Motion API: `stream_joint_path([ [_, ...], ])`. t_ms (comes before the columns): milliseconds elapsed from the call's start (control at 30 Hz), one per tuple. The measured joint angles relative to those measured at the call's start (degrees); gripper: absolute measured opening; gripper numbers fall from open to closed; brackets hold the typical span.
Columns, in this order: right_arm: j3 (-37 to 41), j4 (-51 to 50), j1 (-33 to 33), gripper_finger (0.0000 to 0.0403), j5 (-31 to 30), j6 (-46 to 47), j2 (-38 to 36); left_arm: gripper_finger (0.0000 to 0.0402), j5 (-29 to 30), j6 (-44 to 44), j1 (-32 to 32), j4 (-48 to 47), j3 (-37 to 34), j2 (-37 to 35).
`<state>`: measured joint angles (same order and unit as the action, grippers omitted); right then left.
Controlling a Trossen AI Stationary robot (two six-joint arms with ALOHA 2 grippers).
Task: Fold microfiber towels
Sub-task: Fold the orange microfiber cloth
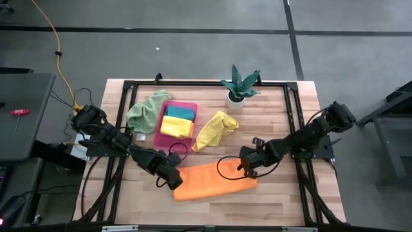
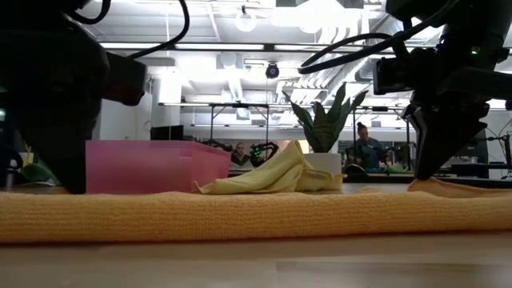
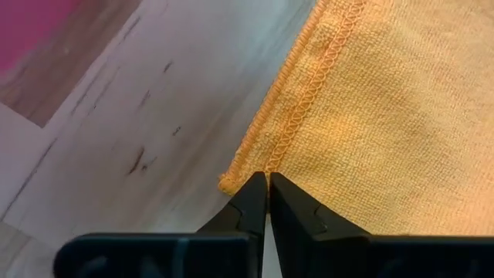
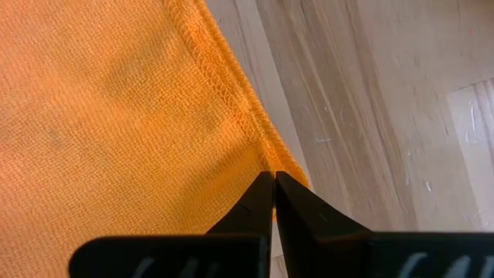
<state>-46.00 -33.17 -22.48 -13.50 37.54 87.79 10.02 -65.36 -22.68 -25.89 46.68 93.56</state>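
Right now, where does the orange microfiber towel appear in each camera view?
High view: orange microfiber towel at the table's near edge, between both grippers.
Low view: a wide band across the foreground.
Left wrist view: its stitched corner at the fingertips.
Right wrist view: its other corner.
Shared landmark: the pink plastic tray.
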Motion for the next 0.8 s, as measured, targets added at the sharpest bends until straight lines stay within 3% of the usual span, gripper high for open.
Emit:
stream_joint_path([
  [300,0.00,-0.01,0.00,0.0000,-0.01,-0.02,0.00,0.0001,-0.52,-0.04,0.00,-0.55,0.07,-1.75],
  [800,0.00,-0.79,0.00,0.0000,-0.42,1.66,0.02,0.0000,4.31,-0.46,0.04,-5.77,0.01,-6.93],
])
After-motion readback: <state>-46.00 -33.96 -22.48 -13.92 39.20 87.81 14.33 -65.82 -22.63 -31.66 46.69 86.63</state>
